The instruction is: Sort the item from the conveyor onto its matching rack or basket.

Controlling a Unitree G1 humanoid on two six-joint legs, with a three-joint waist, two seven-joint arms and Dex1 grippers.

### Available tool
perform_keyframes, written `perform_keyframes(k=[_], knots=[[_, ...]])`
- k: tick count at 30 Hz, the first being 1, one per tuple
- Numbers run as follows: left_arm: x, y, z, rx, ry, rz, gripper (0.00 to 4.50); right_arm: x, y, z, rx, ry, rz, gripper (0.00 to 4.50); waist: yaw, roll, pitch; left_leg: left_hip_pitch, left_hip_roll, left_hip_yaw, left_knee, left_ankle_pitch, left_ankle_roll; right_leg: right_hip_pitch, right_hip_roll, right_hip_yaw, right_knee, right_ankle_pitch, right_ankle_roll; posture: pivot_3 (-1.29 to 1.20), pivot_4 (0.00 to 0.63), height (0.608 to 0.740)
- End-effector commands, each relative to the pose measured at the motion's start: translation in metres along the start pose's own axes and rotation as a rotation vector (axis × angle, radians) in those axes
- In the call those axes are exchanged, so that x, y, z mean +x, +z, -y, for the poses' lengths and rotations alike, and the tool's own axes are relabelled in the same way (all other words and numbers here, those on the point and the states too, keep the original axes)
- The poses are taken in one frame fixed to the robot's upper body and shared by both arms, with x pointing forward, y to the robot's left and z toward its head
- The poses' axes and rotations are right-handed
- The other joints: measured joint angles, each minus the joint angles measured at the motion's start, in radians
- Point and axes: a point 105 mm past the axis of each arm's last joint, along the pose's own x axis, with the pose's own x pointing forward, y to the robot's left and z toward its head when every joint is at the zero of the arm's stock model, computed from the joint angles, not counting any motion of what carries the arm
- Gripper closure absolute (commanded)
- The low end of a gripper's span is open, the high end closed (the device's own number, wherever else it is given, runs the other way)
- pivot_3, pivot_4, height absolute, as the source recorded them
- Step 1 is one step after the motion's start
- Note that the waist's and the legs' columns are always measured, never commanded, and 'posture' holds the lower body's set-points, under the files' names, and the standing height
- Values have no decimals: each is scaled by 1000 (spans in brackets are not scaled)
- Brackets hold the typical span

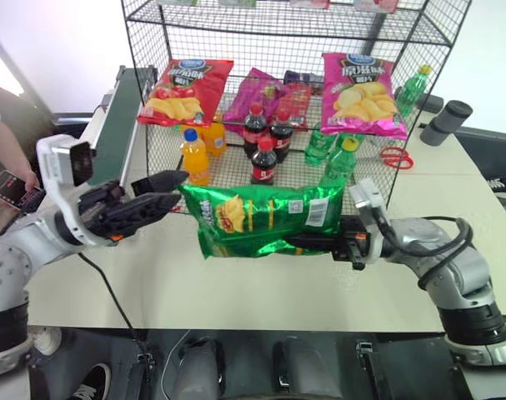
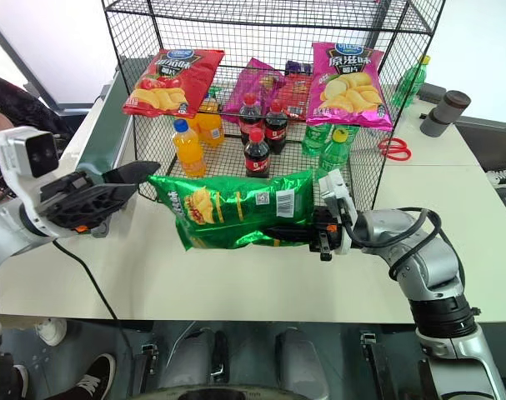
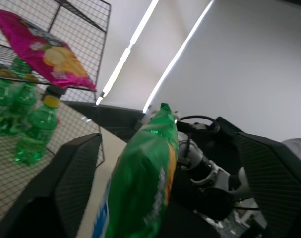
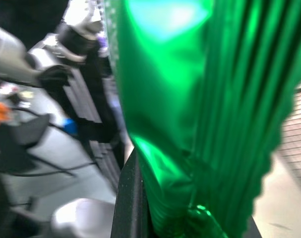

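here the right gripper (image 1: pixel 319 244) is clamped on the green bag (image 1: pixel 257 218), held above the table (image 1: pixel 236 292) before the rack (image 1: pixel 236 33); the left gripper (image 1: pixel 171 193) gapes beside it.

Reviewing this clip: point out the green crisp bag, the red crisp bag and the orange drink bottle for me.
green crisp bag (image 1: pixel 261 218): left eye view, middle of its front face.
red crisp bag (image 1: pixel 184 90): left eye view, centre of the front.
orange drink bottle (image 1: pixel 195 158): left eye view, on its body.
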Motion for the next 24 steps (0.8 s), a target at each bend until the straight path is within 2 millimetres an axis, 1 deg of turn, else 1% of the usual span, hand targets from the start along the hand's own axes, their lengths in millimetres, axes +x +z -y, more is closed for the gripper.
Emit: perform_keyframes(k=[1,2,4,5,7,8,11,12,14,15,17,18,20,21,22,24], knots=[[-16,0,-15,184,124,6,11,-9,44,11,-294,-162,53,4500,0,0,0,0,0,0,0,0,0,0,0,0,0,0,0,0,150,740],[-22,-3,-25,230,181,19,11,-11,57,19,-432,-244,48,4500,-1,1,0,0,0,0,0,0,0,0,0,0,0,0,0,0,150,740],[-27,-12,-33,277,225,7,11,-11,71,21,-537,-297,57,4500,-2,1,0,0,0,1,0,0,0,-1,0,1,0,0,0,0,150,740],[-27,-15,-35,299,239,6,11,-12,75,25,-608,-339,41,4500,-1,1,0,0,0,1,0,0,-1,-1,0,1,0,0,0,0,150,740],[-27,-28,-34,281,219,-18,11,-15,80,30,-790,-395,-20,4500,0,0,0,0,0,1,-1,0,-1,-1,0,0,0,0,0,0,150,740],[-27,-31,-34,294,221,-17,11,-21,84,38,-914,-460,-74,4500,1,0,0,-1,0,1,-1,0,-1,-2,0,0,0,0,0,0,150,740],[-26,-32,-37,325,241,-10,11,-38,98,56,-1166,-588,-181,4500,2,0,0,-2,-1,2,0,0,0,-2,-1,0,-1,0,0,0,150,740],[-26,-32,-38,337,245,-15,11,-42,101,61,-1225,-613,-205,4500,1,0,0,-2,-1,2,0,0,0,-2,-2,0,-1,0,0,0,150,740],[-28,-30,-42,380,258,-27,11,-47,115,69,-1343,-700,-225,4500,-2,0,0,-1,-1,2,0,0,0,-2,-2,1,-1,0,0,0,150,740],[-29,-28,-45,400,273,-21,11,-46,124,71,-1438,-742,-236,4500,-4,0,0,-1,-1,2,0,0,0,-2,-2,1,0,0,0,0,150,740],[-29,-25,-49,451,293,-23,11,-45,131,79,-1500,-805,-257,4500,-9,1,0,-1,-1,2,0,1,-1,-3,-1,1,0,0,0,0,150,740],[-28,-23,-50,467,302,-18,11,-45,130,85,-1505,-830,-283,4500,-10,1,0,-1,0,2,-1,1,-2,-3,-1,2,1,0,0,0,150,740],[-26,-17,-54,530,336,-3,11,-36,112,100,-1483,-845,-380,4500,-8,0,0,-1,0,2,-1,4,-6,-3,0,2,1,0,0,0,150,740],[-25,-16,-56,548,345,1,11,-32,107,105,-1491,-867,-411,4500,-9,0,0,-1,1,2,-1,4,-6,-3,0,2,1,0,0,0,150,740],[-25,-17,-59,578,369,-14,11,-25,104,108,-1490,-865,-421,4500,-8,0,0,-1,1,2,-1,4,-6,-3,0,2,1,0,0,0,150,740],[-23,-19,-61,606,384,-20,11,-19,106,116,-1492,-909,-442,4500,-8,0,0,-1,1,3,-1,4,-6,-4,0,2,1,0,0,0,150,740]])
